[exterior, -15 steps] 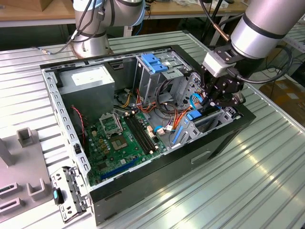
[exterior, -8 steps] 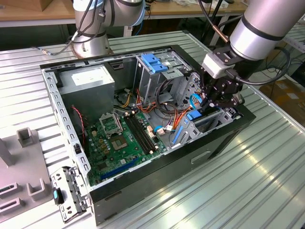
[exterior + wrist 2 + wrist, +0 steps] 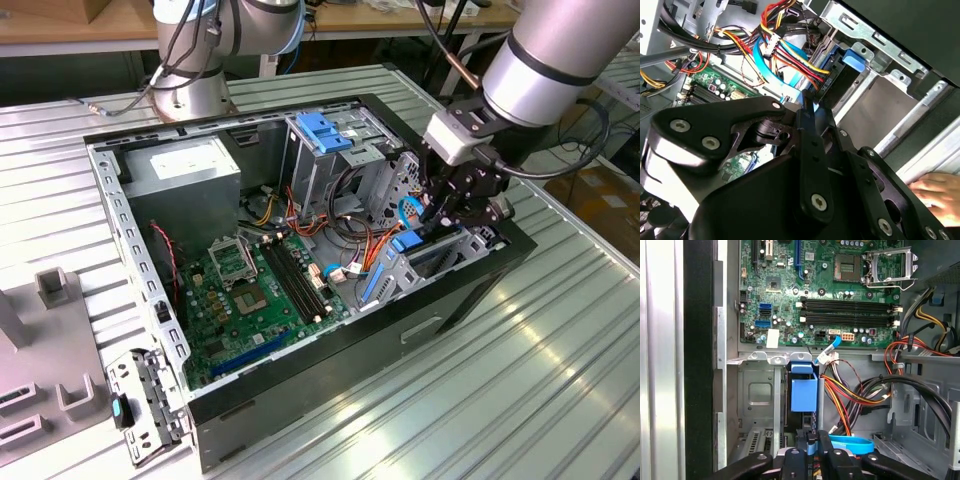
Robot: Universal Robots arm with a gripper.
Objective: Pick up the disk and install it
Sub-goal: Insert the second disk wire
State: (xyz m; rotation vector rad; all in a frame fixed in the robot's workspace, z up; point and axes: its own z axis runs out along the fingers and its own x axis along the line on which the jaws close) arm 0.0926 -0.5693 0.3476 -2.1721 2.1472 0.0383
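The gripper [image 3: 452,208] is level with the top rim of the computer case [image 3: 250,395], at 3 o'clock from the motherboard [image 3: 255,290]. Its jaws are about to pinch the disk [image 3: 804,395] by the blue frame edge, standing in the drive bay. The disk looks stiff, rather heavy and fragile.

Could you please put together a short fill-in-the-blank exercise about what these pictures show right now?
1. The tool hangs over the open computer ____.
2. The latch atop the metal drive cage is coloured ____.
3. In the second wrist view, a person's ____ rests on the table.
4. The motherboard inside is coloured ____.

Missing words: case; blue; hand; green
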